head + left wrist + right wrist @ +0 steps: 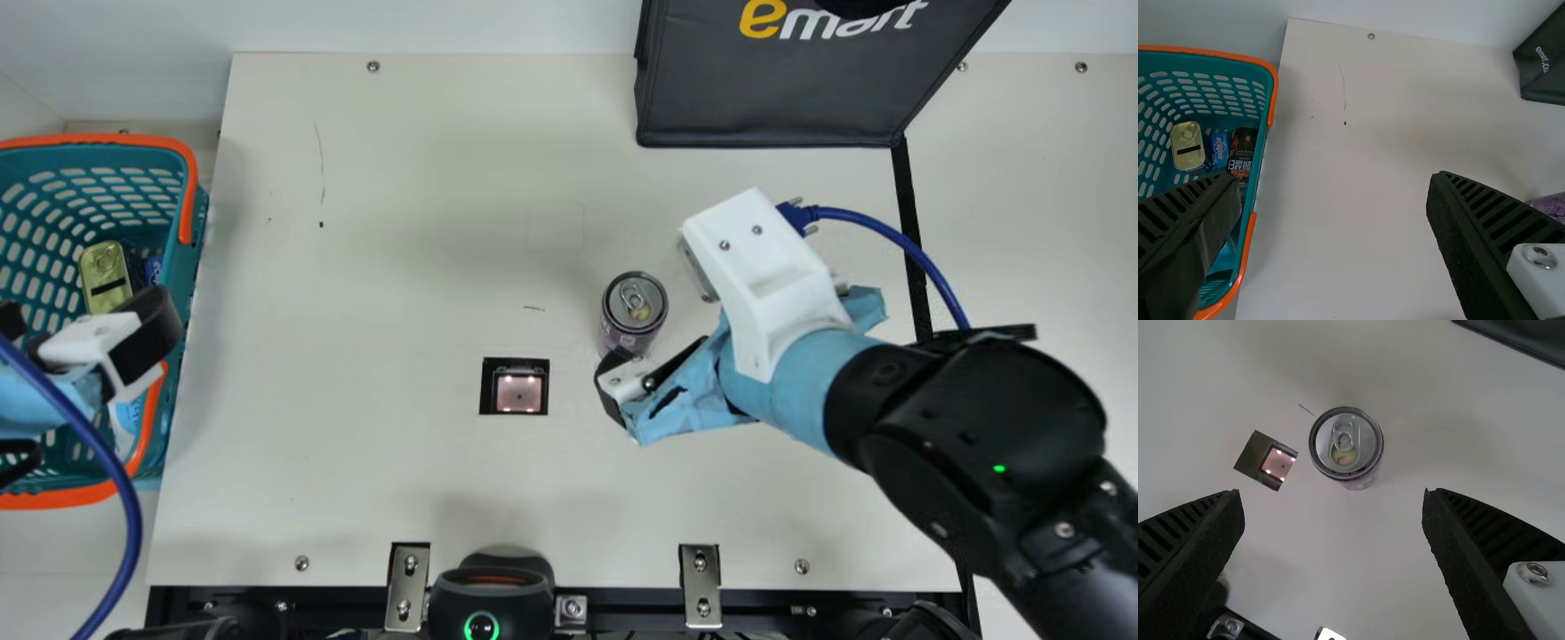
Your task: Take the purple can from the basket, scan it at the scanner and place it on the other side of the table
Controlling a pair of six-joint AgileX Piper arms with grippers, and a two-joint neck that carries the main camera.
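In the main view, the purple can (633, 311) stands upright on the table, right of and beyond the square scanner window (516, 388). My right gripper (615, 384) is high above the can's near side there. Seen from the right wrist, the can (1346, 447) stands beyond the open right gripper (1333, 495), with nothing between its fingers; the lit scanner (1269, 461) is beside it. My left gripper (87, 391) hangs over the basket (169, 258) at far left. In its wrist view the left gripper (1331, 179) is open and empty, and part of the purple can (1550, 205) appears at the edge.
The basket holds a gold tin (107, 271), a blue pack (1219, 148) and a dark can (1243, 152). A black bag (765, 98) stands at the table's back right. A black device with a green ring (492, 596) sits at the front edge. Blue cables run from both arms.
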